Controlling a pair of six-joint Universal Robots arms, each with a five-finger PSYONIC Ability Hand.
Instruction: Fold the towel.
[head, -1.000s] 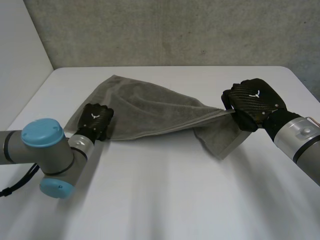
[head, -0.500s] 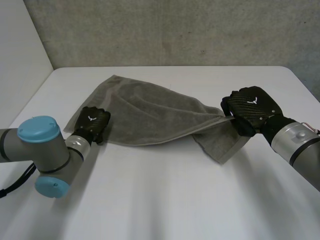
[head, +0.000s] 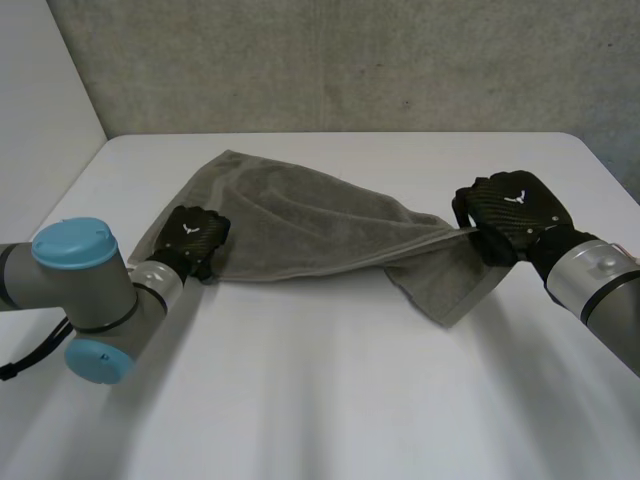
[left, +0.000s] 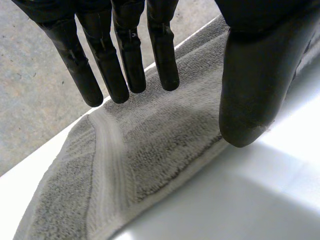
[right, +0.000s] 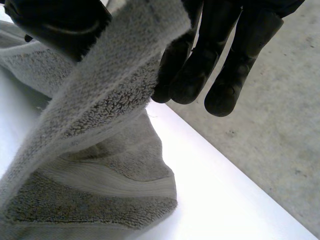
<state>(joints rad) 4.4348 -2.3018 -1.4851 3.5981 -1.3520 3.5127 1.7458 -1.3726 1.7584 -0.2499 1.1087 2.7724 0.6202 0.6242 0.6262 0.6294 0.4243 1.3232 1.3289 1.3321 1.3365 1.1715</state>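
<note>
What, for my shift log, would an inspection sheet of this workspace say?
Surface: white table.
Job's things: grey towel, bunched, its left part on the table, its right end held up.
Clutter: nothing seen.
Hands: left hand open, straight fingers at the towel's near left edge; right hand pinches the towel's right end above the table.
Cables: a black cable by the left arm.
Surroundings: grey wall behind the table.

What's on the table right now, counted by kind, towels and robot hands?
Towels: 1, the grey towel
Robot hands: 2, the left robot hand on one end of it and the right robot hand pinching the other end
Total: 3
</note>
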